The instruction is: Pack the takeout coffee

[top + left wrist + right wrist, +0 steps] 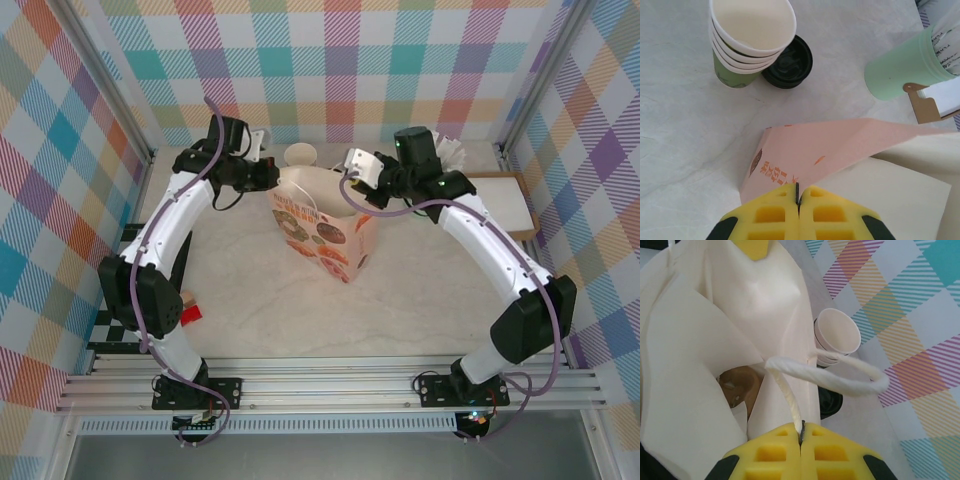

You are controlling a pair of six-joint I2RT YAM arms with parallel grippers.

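The left tool (798, 194) clamps the rim of the pink paper bag (840, 145), its orange lettering unreadable; the right tool (801, 432) clamps the bag's white twisted-paper handle (830, 377). Beyond, black cup lids lie on the pale bench (680, 140) beside the stacked cream cups (747, 45).

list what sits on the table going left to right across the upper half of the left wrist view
stack of lidless paper cups → black cup lids → mint-green mug
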